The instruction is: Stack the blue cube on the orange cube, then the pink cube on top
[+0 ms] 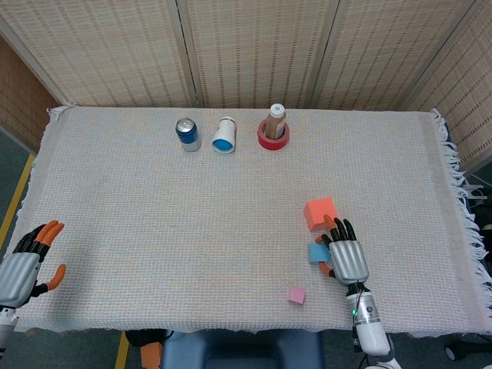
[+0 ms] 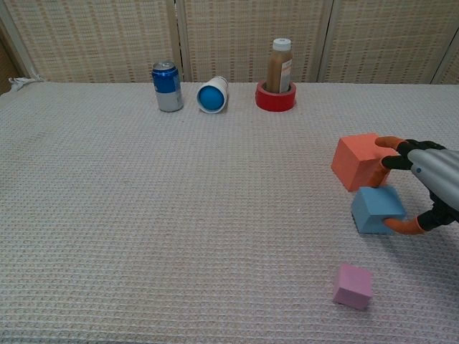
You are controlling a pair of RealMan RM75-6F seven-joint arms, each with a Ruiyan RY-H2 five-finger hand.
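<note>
Three cubes sit apart on the cloth; my right hand (image 2: 424, 188) pinches the blue cube (image 2: 376, 210), just beside the orange cube (image 2: 358, 160), ready for stacking; left hand (image 1: 27, 261) idle, fingers spread.

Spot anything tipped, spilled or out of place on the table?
Only the white cup: it lies on its side between the blue can and the red tape roll, blue inside facing the camera. Nothing spilled.
</note>
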